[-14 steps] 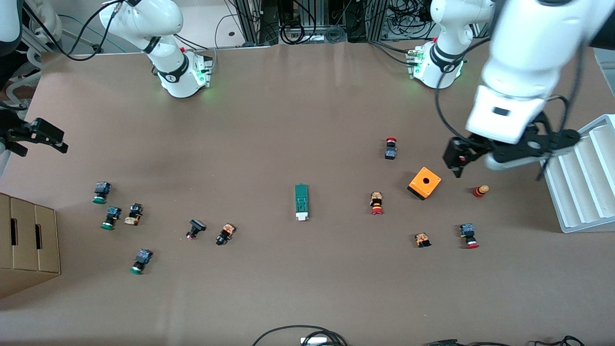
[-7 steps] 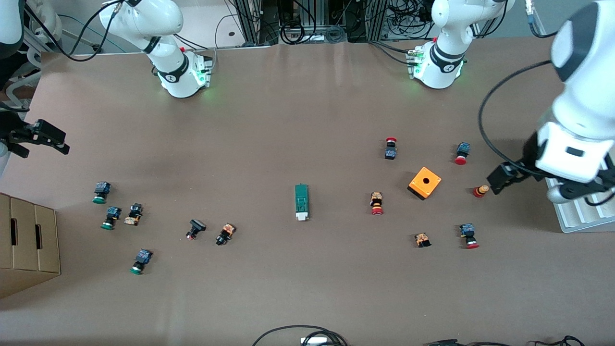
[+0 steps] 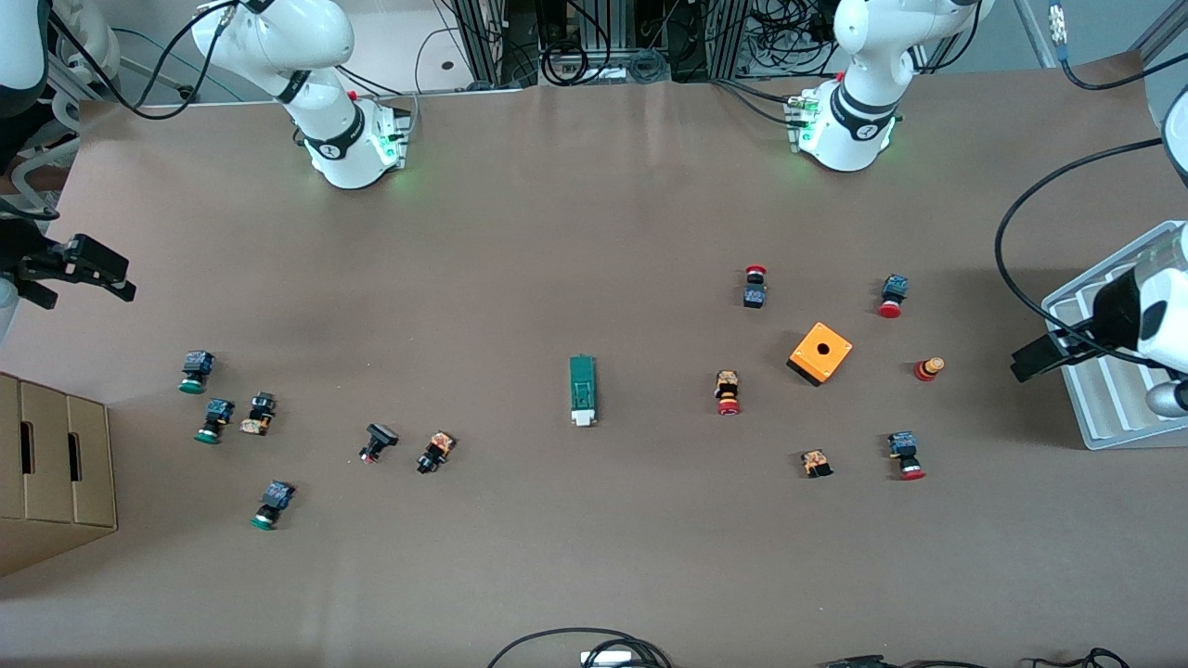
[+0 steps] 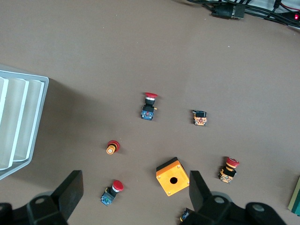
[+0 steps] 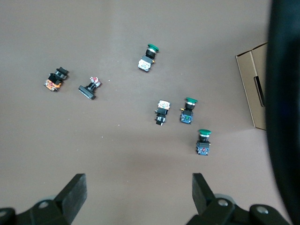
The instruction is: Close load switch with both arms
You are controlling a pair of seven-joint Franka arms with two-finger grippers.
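Brown paper covers the whole table (image 3: 594, 557), and you see cables and frame rails along the edge where both arm bases stand. Working across the front view from its left edge, you first meet the right gripper (image 3: 70, 269), black, up in the air over the right arm's end of the table. Its wrist view shows its two fingers (image 5: 75, 192) spread wide with nothing between them, which you cannot read from the front camera. A tan cardboard box (image 3: 51, 468) sits at that end too, and the right wrist view catches only a corner of it.

Next you pass a loose cluster of small green-capped push buttons (image 3: 195, 371), then a black switch part (image 3: 378, 441) and an orange-and-black one (image 3: 435, 451).

At the middle of the table lies the load switch (image 3: 583, 390), a narrow green bar with its white block at the end nearer the front camera. No gripper touches it. Your left wrist view catches just a green sliver of it (image 4: 296, 199) at the frame edge; the right wrist view does not show it at all.

Toward the left arm's end you find red-capped push buttons (image 3: 729, 392) scattered around an orange box with a round hole (image 3: 820, 353).

Last comes the left gripper (image 3: 1044, 357), over the edge of the white ribbed tray (image 3: 1104, 408). Its wrist view shows the fingers (image 4: 70, 192) parted and empty.
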